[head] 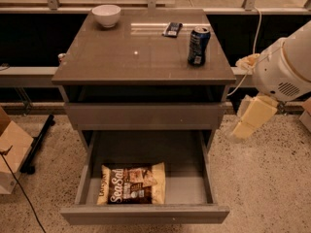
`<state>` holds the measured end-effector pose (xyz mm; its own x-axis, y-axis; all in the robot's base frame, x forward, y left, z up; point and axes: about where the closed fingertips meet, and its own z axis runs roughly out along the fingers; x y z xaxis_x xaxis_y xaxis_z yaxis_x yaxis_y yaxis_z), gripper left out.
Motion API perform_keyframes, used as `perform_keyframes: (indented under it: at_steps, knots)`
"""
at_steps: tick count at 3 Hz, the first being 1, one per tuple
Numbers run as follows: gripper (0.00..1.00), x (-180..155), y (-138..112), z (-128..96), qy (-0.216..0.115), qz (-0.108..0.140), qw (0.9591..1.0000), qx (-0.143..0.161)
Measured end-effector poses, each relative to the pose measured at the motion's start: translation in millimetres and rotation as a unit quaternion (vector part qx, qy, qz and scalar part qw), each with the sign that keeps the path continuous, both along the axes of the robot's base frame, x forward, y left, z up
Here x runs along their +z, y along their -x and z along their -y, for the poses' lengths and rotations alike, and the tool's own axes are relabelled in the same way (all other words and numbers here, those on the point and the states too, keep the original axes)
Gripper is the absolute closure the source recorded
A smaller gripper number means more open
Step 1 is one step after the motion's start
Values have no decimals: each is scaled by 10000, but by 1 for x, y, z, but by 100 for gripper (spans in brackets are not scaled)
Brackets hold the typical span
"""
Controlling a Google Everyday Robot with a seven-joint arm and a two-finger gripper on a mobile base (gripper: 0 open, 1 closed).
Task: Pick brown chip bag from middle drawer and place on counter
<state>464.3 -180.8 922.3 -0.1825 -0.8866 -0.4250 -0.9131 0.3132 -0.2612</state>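
The brown chip bag (132,183) lies flat in the front left of the open middle drawer (188,184), its white "Sea Salt" lettering facing up. The drawer is pulled out toward me, and the floor to the bag's right is bare. The counter (136,57) is the glossy grey-brown top of the cabinet. My gripper (243,129) hangs on the cream end of the white arm, to the right of the cabinet. It is level with the upper drawer front, above and to the right of the bag, and touches nothing.
On the counter stand a white bowl (106,14) at the back left, a small dark packet (172,29) and a blue can (198,45) at the right. A shut plain drawer front (146,115) sits above the open drawer. A cardboard box (12,152) and black stand foot (38,142) are on the floor at left.
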Motion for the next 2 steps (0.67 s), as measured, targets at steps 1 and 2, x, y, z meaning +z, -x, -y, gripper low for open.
perform_keyframes:
  at_steps: [1, 2]
  knots:
    - [0, 0, 1, 0, 6, -9, 10000, 2]
    - [0, -24, -1, -12, -77, -106, 9998, 172]
